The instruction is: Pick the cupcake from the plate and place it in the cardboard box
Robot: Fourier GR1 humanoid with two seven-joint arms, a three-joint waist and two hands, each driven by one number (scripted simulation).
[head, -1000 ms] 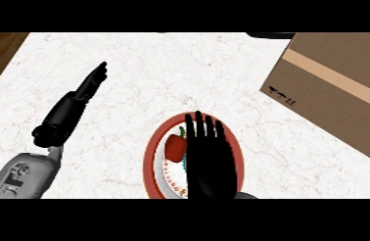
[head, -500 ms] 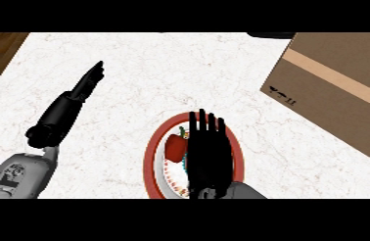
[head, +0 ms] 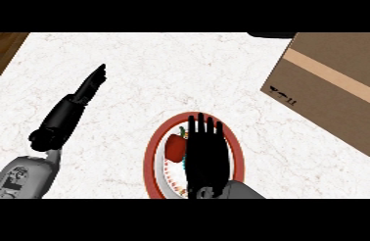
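While the fingers (head: 203, 128) of the right hand (head: 204, 159) lie straight and close together, unclenched and gripping nothing, they point away from the robot across the middle of the plate (head: 150, 159). Their tips stop just short of the plate's far rim. The black palm covers the plate's centre, and the grey right forearm (head: 235, 191) comes in from the lower edge behind it.

Just left of those fingers sits the cupcake (head: 175, 146), on the plate's white inner area. It shows as a red rounded shape, somewhat longer than wide, with its long axis running roughly parallel to the fingers, from the near side toward the far rim. A small darker tip marks its far end. Its right side is hidden by the hand, so I cannot tell whether hand and cupcake touch. A speckled pale patch with a trace of teal shows below it, beside the palm.

The plate has a broad red rim and rests on the white marbled counter (head: 180, 68). The cardboard box (head: 325, 88) stands at the upper right, well apart from the plate, its near corner turned toward the plate.

At the view's left, the left hand (head: 78, 98) rests with fingers straight and together, slanting up and to the right, holding nothing.
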